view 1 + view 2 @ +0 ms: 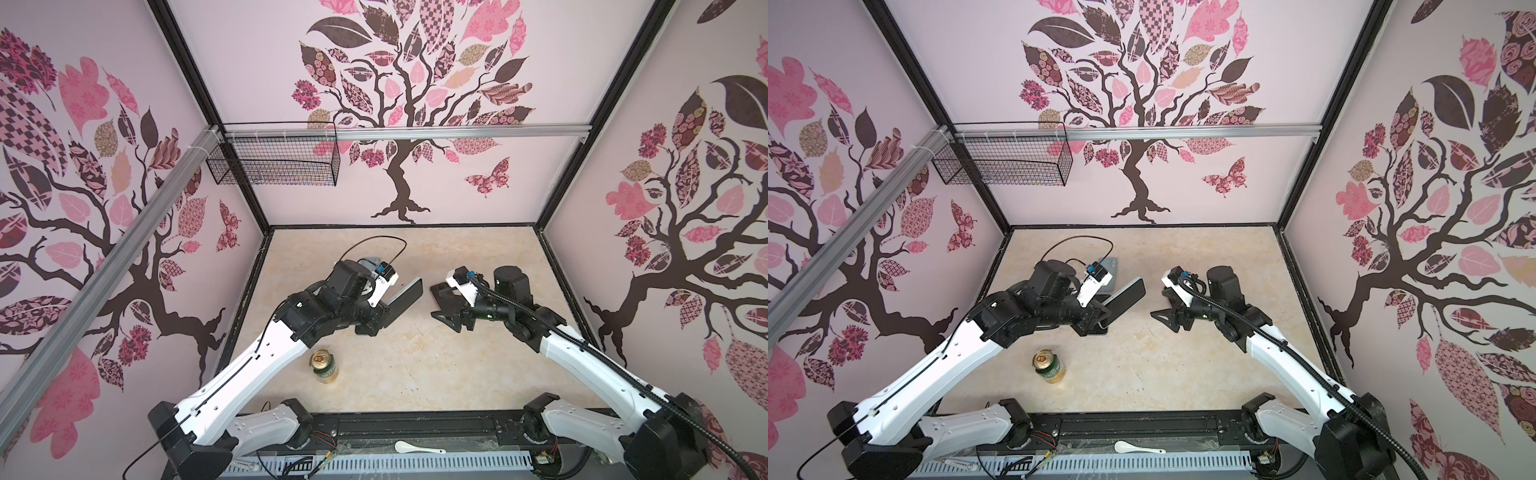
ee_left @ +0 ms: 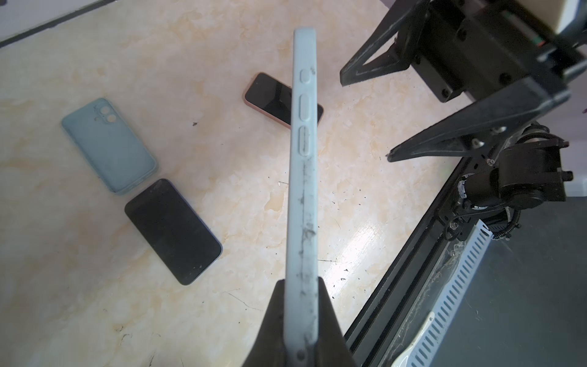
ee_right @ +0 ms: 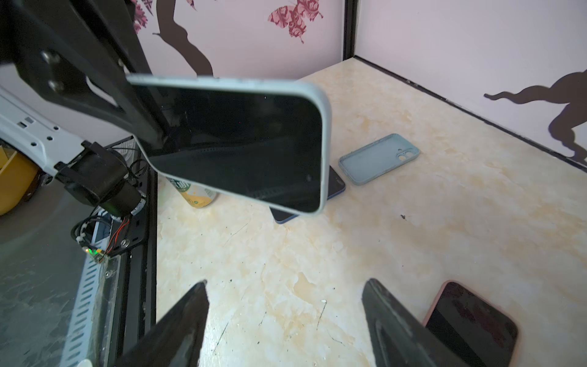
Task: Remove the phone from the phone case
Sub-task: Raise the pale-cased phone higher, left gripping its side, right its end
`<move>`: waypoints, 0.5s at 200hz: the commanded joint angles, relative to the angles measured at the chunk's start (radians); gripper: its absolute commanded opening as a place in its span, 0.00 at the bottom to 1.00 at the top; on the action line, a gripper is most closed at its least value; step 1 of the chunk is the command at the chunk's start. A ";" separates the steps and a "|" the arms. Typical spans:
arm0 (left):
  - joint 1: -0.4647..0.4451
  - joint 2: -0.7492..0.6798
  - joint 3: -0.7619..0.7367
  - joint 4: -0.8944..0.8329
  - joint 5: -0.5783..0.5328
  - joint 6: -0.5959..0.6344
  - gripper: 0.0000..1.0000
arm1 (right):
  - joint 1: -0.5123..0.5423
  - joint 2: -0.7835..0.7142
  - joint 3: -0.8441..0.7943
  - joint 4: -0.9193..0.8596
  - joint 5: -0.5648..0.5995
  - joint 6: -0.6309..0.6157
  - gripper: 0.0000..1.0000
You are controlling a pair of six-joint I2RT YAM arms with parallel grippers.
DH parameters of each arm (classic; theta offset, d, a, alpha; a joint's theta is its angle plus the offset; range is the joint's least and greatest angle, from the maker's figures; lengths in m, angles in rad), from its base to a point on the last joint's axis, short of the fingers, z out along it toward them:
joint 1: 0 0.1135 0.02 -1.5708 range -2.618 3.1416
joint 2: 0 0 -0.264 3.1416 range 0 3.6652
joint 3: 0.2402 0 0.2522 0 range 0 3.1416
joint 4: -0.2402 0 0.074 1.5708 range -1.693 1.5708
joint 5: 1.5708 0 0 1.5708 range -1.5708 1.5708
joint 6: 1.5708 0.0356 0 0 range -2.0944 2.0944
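Clamping the pale blue phone case (image 2: 303, 159) on its flat faces, the left gripper (image 2: 300, 281) holds it edge-up off the table (image 1: 457, 374), beyond the green can (image 1: 324, 365); the phone (image 3: 241, 143) sits inside it. Right gripper (image 3: 287, 282), jaws apart and empty, faces the case's free end without touching it, farther right of the can.
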 commanded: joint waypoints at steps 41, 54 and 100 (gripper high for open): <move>0.002 -0.091 -0.048 0.036 0.099 0.136 0.00 | 0.015 0.055 0.045 -0.086 -0.104 -0.280 0.79; 0.008 -0.072 -0.032 0.014 0.141 0.174 0.00 | 0.015 0.072 0.058 -0.106 -0.120 -0.333 0.79; 0.180 -0.025 -0.022 -0.021 0.499 0.289 0.00 | 0.016 0.126 0.135 -0.228 -0.208 -0.450 0.79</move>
